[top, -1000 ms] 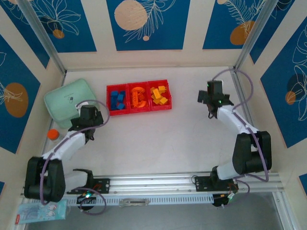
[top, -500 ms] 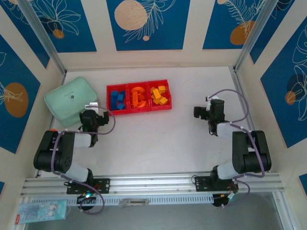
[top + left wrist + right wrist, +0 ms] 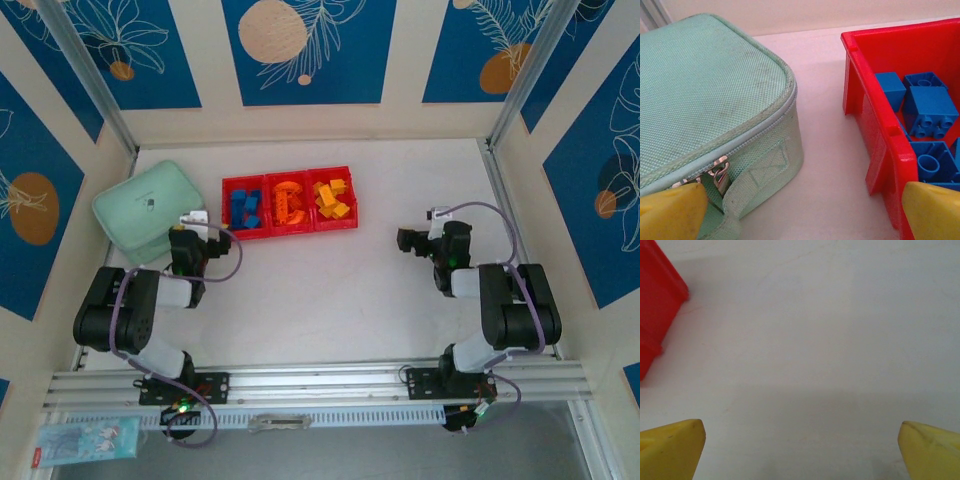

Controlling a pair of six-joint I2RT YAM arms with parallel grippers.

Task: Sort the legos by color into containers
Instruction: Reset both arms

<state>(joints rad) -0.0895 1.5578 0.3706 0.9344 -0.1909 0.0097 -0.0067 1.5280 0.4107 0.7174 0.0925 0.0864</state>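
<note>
The red tray (image 3: 290, 171) lies at the back centre, its three containers side by side. Blue legos (image 3: 245, 208) fill the left one, orange legos (image 3: 288, 200) the middle, yellow legos (image 3: 332, 198) the right. My left gripper (image 3: 192, 235) hovers low between the mint box and the tray's left end, open and empty. In the left wrist view its yellow fingertips (image 3: 675, 207) frame bare table, with the tray wall (image 3: 875, 125) and blue legos (image 3: 930, 107) at right. My right gripper (image 3: 408, 240) is open over bare table, right of the tray; the tray corner (image 3: 657, 305) shows far left.
A mint green zipped box (image 3: 145, 210) sits at the back left, its corner and strap close to my left fingers (image 3: 705, 95). A metal rail (image 3: 320, 380) runs along the near edge. Walls close in the table on three sides.
Both arms have stayed near their earlier places. The right gripper came down and a little nearer; the left gripper shifted slightly. Both stayed open.
</note>
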